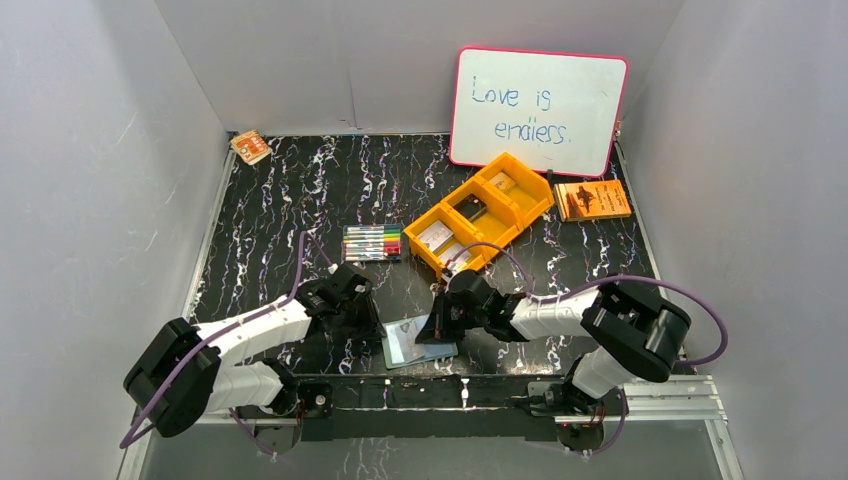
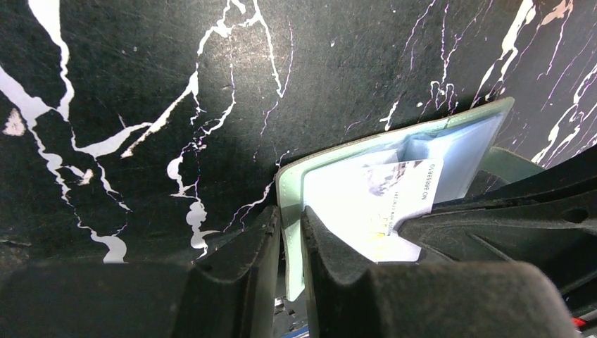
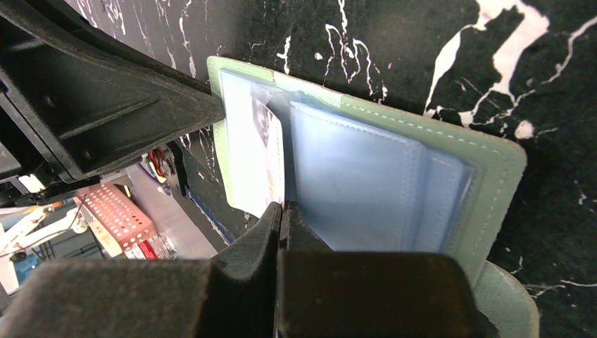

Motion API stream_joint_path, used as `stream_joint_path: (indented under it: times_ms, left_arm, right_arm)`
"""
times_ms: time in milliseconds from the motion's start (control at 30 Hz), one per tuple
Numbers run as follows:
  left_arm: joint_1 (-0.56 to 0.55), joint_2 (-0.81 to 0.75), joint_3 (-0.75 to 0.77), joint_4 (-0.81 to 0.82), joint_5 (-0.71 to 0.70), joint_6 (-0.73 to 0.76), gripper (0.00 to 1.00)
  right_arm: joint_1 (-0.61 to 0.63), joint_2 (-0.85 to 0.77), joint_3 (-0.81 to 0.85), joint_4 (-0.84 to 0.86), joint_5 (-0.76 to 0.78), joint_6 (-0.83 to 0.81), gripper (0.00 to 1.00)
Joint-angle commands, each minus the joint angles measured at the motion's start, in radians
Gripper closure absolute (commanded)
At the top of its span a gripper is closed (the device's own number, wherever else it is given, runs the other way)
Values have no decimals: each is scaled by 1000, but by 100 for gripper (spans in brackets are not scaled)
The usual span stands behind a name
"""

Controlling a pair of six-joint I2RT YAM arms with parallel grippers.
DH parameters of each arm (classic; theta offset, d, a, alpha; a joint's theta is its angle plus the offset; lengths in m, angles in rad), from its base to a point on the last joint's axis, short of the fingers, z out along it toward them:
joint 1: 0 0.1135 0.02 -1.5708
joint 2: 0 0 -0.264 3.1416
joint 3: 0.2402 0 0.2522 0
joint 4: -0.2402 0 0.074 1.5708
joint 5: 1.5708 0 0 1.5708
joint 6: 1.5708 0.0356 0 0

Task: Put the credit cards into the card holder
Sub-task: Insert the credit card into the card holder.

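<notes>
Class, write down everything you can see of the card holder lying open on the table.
The card holder is a grey-green wallet, leather-like with stitched edges, lying open on the black marbled table near the front edge. Inside are pale-blue plastic pockets. The left hand pinches its left edge; the right hand seems to pinch a whitish printed card at one pocket.

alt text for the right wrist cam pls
The right gripper, fingers closed, pinches the edge of a whitish card at a pocket of the open grey-green card holder on the black marbled table. The left gripper grips the holder's left edge.
</notes>
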Motion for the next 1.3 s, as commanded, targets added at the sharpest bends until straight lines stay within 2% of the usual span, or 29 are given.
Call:
stream_joint_path:
  times_ms: [0, 100, 367, 533, 1267]
  left_arm:
    - [-2, 28, -52, -72, -20, 18, 84]
    - [-1, 19, -42, -84, -21, 18, 83]
    - [-1, -53, 12, -174, -55, 21, 67]
    - [-3, -86, 10, -205, -59, 20, 66]
    - [-2, -8, -44, -98, 24, 7, 92]
  right_arm:
    - [20, 10, -33, 5, 98, 38, 100]
    - [24, 10, -37, 6, 122, 48, 100]
    - [32, 22, -37, 0, 142, 58, 100]
    - [36, 22, -33, -7, 157, 62, 100]
    - [79, 75, 23, -11, 200, 75, 100]
